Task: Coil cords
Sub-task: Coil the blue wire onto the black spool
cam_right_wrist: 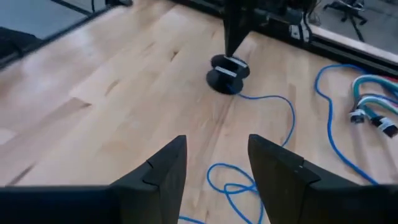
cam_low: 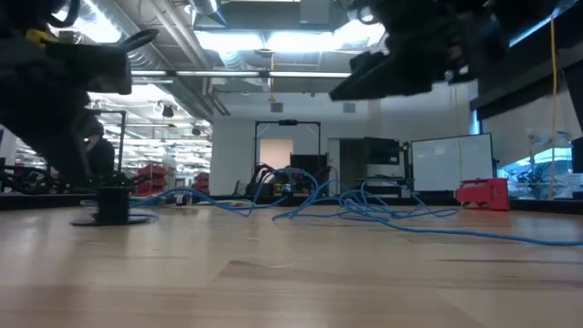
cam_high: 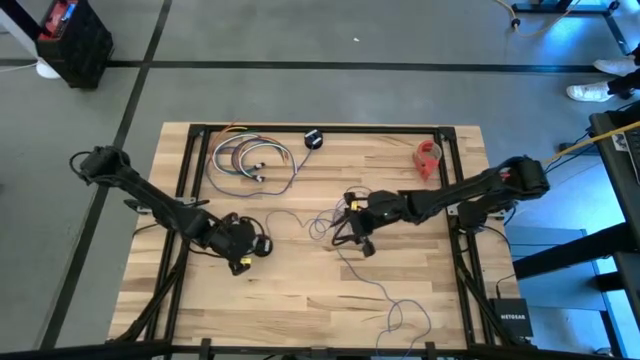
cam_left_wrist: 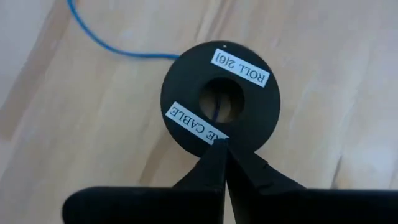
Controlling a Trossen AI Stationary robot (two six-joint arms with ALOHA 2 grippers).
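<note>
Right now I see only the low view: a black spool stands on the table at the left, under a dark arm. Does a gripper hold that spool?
Observer: Not clamped, as far as I can tell. The left gripper is shut, and its tips rest on the top face of the spool, near the rim.
Operator: And the right gripper?
Observer: The right gripper is open and empty, above loose loops of the cord.
Operator: Is the cord joined to the spool?
Observer: A strand shows inside its centre hole, and cord runs off from the spool across the table.
</note>
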